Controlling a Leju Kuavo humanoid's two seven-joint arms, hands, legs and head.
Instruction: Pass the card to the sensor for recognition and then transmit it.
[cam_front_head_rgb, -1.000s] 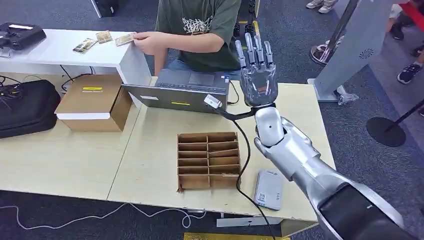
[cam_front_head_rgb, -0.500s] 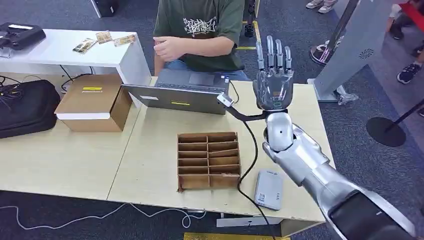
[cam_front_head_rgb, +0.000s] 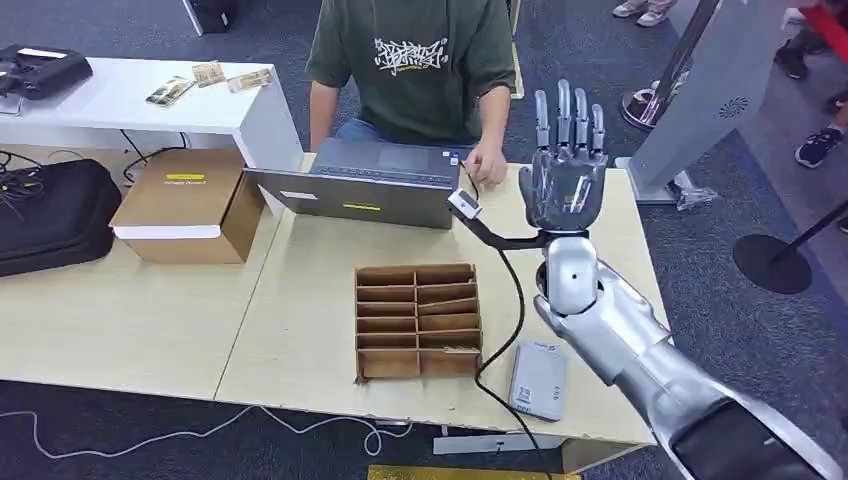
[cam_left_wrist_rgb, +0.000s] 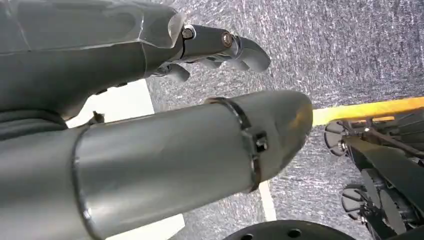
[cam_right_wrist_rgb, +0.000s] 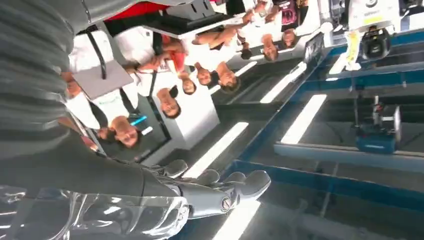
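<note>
While the right hand (cam_front_head_rgb: 563, 180) stands raised above the far right part of the table (cam_front_head_rgb: 130, 330), its fingers (cam_front_head_rgb: 568, 112) point up, spread apart, holding nothing. Several cards (cam_front_head_rgb: 208, 78) lie on a white side table (cam_front_head_rgb: 120, 105), well off to the hand's left and beyond it. Nearer the robot than the hand sits the card reader (cam_front_head_rgb: 538, 379), a grey slab at the table's near edge. Left of that is a brown divided cardboard tray (cam_front_head_rgb: 417, 320). A person's hand (cam_front_head_rgb: 487, 166) rests at a laptop (cam_front_head_rgb: 365, 185), just left of the robot hand. In its wrist view the left hand (cam_left_wrist_rgb: 220, 47) hangs over carpet, fingers nearly straight, nothing in them.
</note>
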